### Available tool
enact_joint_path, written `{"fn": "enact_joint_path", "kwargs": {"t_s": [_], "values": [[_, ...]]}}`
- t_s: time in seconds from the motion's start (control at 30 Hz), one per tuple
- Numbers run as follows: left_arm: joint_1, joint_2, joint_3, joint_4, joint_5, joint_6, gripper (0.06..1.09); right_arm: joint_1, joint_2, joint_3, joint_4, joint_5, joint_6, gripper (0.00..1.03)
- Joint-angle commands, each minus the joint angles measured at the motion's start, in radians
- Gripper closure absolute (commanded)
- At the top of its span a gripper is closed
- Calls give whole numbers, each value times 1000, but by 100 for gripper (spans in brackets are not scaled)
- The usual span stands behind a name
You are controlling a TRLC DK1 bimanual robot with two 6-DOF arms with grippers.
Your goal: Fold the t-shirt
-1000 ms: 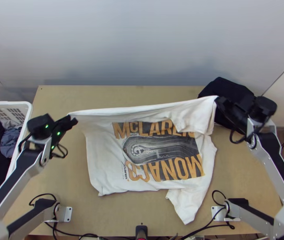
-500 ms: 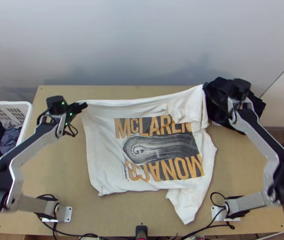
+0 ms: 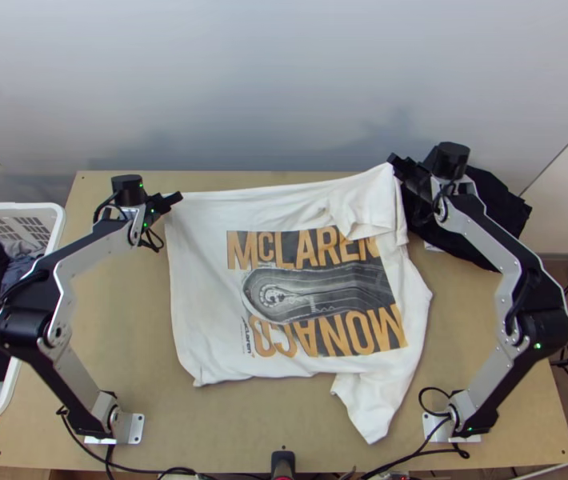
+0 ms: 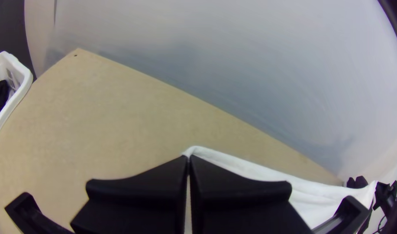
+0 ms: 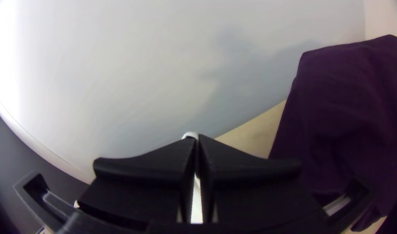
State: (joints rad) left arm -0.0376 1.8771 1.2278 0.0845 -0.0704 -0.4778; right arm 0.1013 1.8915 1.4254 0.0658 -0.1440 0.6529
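The white t-shirt (image 3: 212, 320) with its dark and orange print lies largely spread on the table, its far edge stretched between both grippers and a sleeve hanging toward the near edge. My left gripper (image 3: 174, 198) is shut on the far left corner; in the left wrist view the left gripper (image 4: 188, 157) pinches the white cloth (image 4: 250, 168) at its fingertips. At the far right corner, my right gripper (image 3: 393, 160) is shut on the shirt; in the right wrist view the right gripper (image 5: 197, 137) has a bit of white cloth (image 5: 190, 134) between its tips.
A bunched dark cloth (image 3: 492, 210) lies at the table's far right, beside the right gripper. A white basket (image 3: 54, 216) of clothes stands left of the table (image 3: 284, 416). A pale wall (image 3: 284, 80) rises behind the far edge.
Both grippers have moved inward and toward the far edge, the right one leftward and the left one rightward, carrying the shirt's far edge with them. The shirt's near part has shifted only slightly.
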Motion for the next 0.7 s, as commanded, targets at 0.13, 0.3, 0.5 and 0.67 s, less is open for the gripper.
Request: {"fn": "enact_joint_path", "kwargs": {"t_s": [0.13, 0.3, 0.5, 0.67], "values": [[24, 157, 127, -19, -5, 27, 105, 1, 133, 89, -32, 92, -59, 100], [38, 218, 193, -34, -20, 42, 105, -15, 179, 102, -32, 115, -78, 100], [41, 252, 249, -51, -29, 42, 105, -25, 192, 102, -18, 133, -78, 100], [28, 223, 279, -55, -29, 77, 28, -23, 147, 135, -31, 132, -85, 39]]}}
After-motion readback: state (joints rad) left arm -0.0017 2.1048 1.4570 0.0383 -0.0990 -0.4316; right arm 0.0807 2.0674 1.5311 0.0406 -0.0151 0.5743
